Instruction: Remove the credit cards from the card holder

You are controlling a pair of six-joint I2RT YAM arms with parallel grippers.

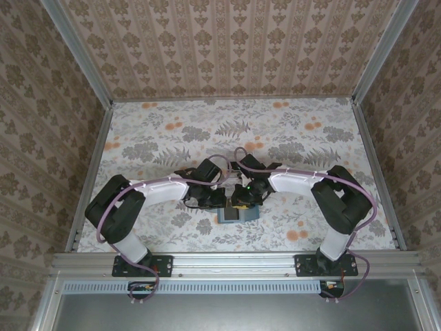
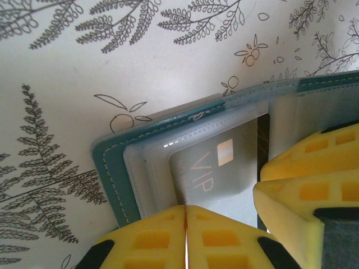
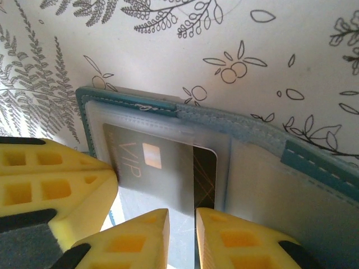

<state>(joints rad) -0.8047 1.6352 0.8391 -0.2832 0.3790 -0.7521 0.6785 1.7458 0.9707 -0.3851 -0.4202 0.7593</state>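
Observation:
The card holder [image 1: 238,214], a teal bifold, lies open on the floral table between both arms. Its stitched edge [image 2: 115,174] frames frosted clear sleeves. A dark credit card [image 2: 216,168] marked VIP sits in a sleeve. One black end of the card [image 3: 205,168] pokes out past the sleeve edge. My left gripper [image 2: 185,210] is shut, its tips resting at the card's left end. My right gripper [image 3: 180,219] stands over the card's right part with only a narrow gap between its jaws. I cannot see anything pinched in that gap.
The holder's right panel [image 3: 320,168] stretches away under a pale sleeve. My left gripper's yellow fingers [image 3: 56,185] crowd the card's left end, close to the right fingers. Patterned walls [image 1: 41,103] enclose the table on three sides.

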